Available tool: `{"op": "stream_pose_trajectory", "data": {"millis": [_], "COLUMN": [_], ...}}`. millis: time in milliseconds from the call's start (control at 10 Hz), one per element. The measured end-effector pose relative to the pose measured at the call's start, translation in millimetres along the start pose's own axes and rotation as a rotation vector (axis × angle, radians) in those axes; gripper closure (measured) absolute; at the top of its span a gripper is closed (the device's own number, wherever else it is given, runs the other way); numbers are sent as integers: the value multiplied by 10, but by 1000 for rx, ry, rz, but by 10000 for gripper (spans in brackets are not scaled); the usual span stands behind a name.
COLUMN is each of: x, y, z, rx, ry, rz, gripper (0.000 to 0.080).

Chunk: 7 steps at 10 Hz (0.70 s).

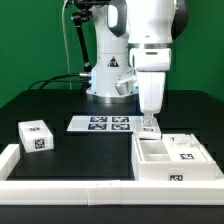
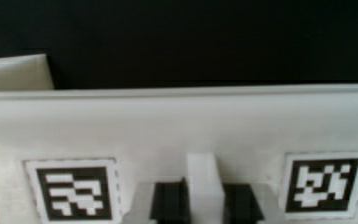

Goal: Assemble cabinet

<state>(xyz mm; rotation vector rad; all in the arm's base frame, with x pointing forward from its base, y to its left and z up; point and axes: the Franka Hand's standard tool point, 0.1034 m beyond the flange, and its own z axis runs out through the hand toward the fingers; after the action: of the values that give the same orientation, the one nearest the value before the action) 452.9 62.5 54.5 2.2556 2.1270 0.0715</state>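
The cabinet (image 1: 176, 156), a large open white body with tags, lies at the exterior view's right against the border rail. My gripper (image 1: 148, 124) stands upright over its far wall. In the wrist view a loose white door panel (image 2: 176, 125) fills the picture, with two tags on it. My two dark fingers (image 2: 163, 202) sit on either side of the door panel's thin white handle (image 2: 201, 185) and press against it, so my gripper (image 2: 201, 205) is shut on that handle. A small white tagged block (image 1: 36, 137) lies apart at the exterior view's left.
The marker board (image 1: 102, 124) lies flat in the middle, just beside my gripper. A long low white border rail (image 1: 70, 186) runs along the front and up the left side. The robot base (image 1: 108, 80) stands behind.
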Motion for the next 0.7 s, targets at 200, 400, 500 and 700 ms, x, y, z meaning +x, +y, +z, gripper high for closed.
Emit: {"op": "stream_pose_trajectory", "data": {"millis": [200, 400, 500, 700], "x": [5, 37, 32, 20], "y": [45, 38, 25, 42], "z": [-19, -19, -13, -16], "rx": [-6, -33, -30, -26], "ry": [0, 16, 16, 12], "rz": [1, 4, 4, 3], "gripper": [729, 729, 729, 729]}}
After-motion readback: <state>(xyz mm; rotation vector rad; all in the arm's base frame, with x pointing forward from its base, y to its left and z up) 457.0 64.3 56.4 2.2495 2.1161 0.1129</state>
